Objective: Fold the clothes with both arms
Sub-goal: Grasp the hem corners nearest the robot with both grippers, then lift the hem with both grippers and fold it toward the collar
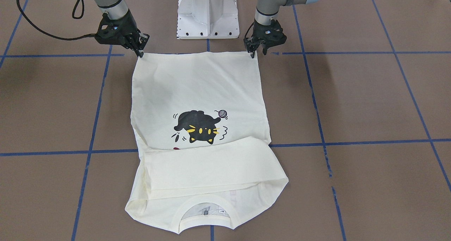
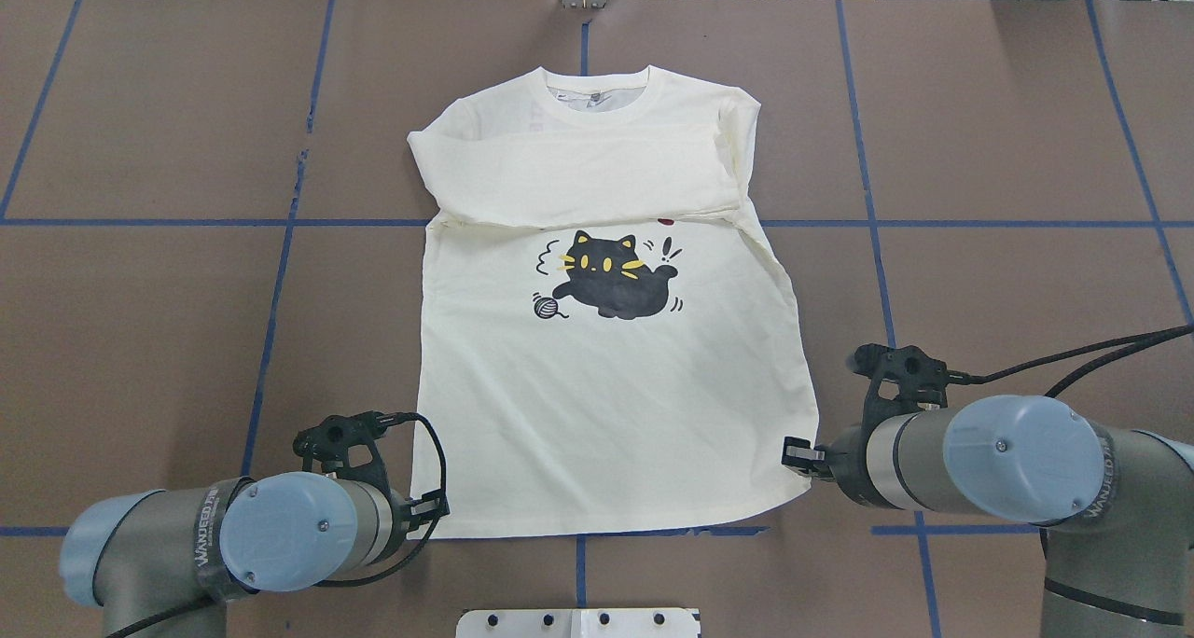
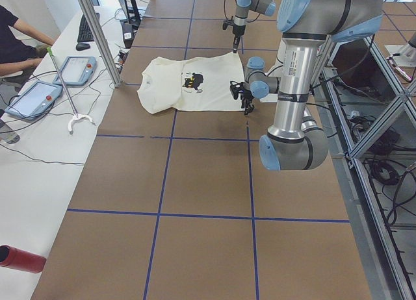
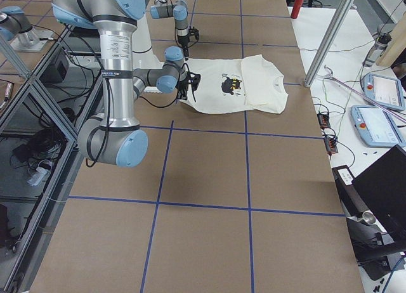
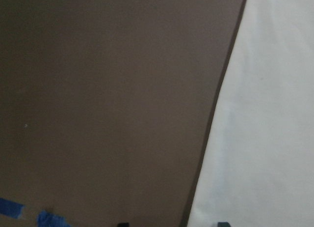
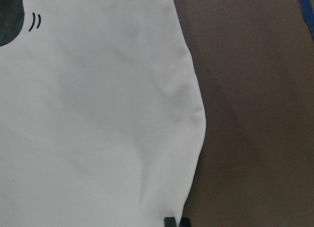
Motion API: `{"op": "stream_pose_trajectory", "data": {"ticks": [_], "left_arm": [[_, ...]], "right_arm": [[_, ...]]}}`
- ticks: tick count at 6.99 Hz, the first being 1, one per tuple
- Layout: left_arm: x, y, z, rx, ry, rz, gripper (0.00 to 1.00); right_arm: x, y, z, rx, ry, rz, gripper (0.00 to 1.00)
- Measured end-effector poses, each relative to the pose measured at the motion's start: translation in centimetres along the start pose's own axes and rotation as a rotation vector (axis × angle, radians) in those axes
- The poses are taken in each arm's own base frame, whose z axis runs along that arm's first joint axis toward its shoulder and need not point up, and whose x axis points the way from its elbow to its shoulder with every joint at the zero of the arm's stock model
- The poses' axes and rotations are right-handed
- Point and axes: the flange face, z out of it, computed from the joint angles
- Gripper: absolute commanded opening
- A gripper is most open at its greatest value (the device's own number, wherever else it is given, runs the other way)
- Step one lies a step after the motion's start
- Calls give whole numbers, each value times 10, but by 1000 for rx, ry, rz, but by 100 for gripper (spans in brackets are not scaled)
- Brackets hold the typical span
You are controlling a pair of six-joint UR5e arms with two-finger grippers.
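Cream T-shirt (image 2: 606,405) lay flat on the bench (image 2: 140,293). Left hand (image 1: 258,53) spread at 1 hem corner; right hand (image 1: 141,53) pinched the other.

Clock set on overhead view, 12 = away from robot.
- T-shirt (image 2: 606,414) flat on table (image 2: 140,293), mid-table, print side up.
- Neck (image 2: 597,92) at 12, hem (image 2: 597,529) at 6.
- Sleeves (image 2: 578,181) folded across chest, lying on body, between neck and cat print (image 2: 620,284).
- Yarn ball (image 2: 548,307) at 8 of cat print, just beside it.
- Left gripper (image 2: 437,510) at hem corner, 7 of T-shirt.
- Right gripper (image 2: 795,453) touching opposite hem corner, 5 of T-shirt.
- Pedestal base (image 2: 578,622) at 6, near hem but apart from it, between grippers.
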Motion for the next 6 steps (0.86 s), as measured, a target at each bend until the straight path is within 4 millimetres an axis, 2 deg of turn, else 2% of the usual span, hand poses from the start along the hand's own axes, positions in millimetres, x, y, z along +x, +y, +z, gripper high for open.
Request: {"op": "stream_pose_trajectory", "data": {"ticks": [1,2,4,5,6], "left_arm": [[3,2,-1,-3,3,3,54],[5,6,0,-8,4,8,43],[6,12,1,-16,3,15,10],[7,12,1,-17,3,15,0],[7,12,0,-18,4,15,0]], "right_arm": [[0,-1,0,0,1,1,0],[1,-1,0,0,2,1,0],[1,-2,0,2,1,3,0],[1,-2,-1,3,0,3,0],[1,-3,-1,4,0,4,0]]}}
